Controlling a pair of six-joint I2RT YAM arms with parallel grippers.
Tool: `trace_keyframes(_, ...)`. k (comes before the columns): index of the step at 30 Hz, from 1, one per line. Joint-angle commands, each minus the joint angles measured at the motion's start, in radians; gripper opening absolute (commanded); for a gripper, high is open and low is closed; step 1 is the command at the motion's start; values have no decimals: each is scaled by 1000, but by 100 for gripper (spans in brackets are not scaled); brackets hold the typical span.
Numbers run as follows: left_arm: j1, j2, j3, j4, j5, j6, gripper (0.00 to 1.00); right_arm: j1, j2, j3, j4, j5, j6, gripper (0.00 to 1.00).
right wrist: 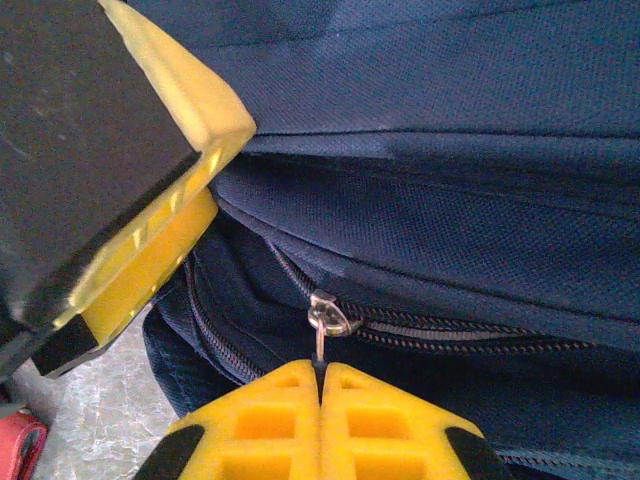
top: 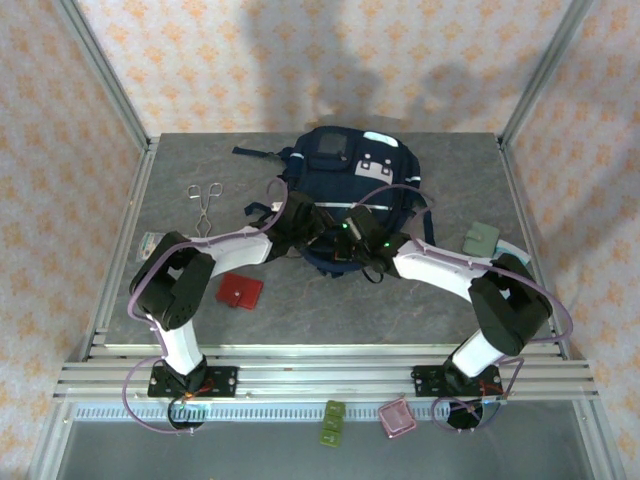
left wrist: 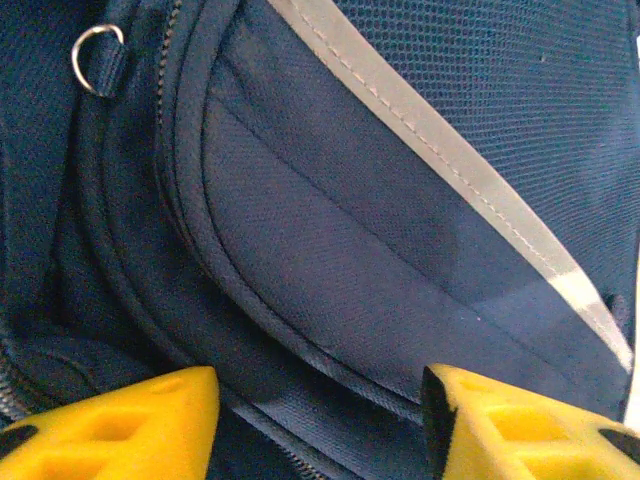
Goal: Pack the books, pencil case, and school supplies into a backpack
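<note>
Top external: backpack [top: 345, 190] at table [top: 200, 160] edge

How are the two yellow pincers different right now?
The left pincer has its fingers wide apart; the right pincer has them pressed together. The right pincer pinches the metal zipper pull; the left pincer just has backpack fabric showing between its fingers. Both are yellow and at the backpack.

Zipper pull [right wrist: 318, 342] tip unseen inside right gripper [right wrist: 320, 385]
</note>
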Motion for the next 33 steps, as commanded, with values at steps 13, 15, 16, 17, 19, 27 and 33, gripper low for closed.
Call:
trace_keyframes(13, -66, -61, -117, 38, 14, -124, 54, 9, -31, -10, 47, -13, 5, 0)
trace_keyframes(15, -70, -73, -127, 33, -8, -123, 56, 8, -33, -16, 49, -15, 6, 0)
trace_keyframes(16, -70, -72, -128, 36, -14, -122, 58, 8, -35, -19, 53, -19, 6, 0)
trace_keyframes(17, -70, -66, -127, 36, -22, -121, 60, 8, -36, -22, 56, -24, 6, 0)
trace_keyframes(19, -70, -42, -111, 37, -32, -115, 63, 8, -36, -21, 55, -28, 2, 0)
trace_keyframes(27, -28, 98, -8, -12, -96, -68, 36, -1, -49, -54, 46, 7, -12, 0)
trace_keyframes(33, 31, 95, -15, -14, -82, -38, 0, -48, -69, -78, -14, 72, -22, 0)
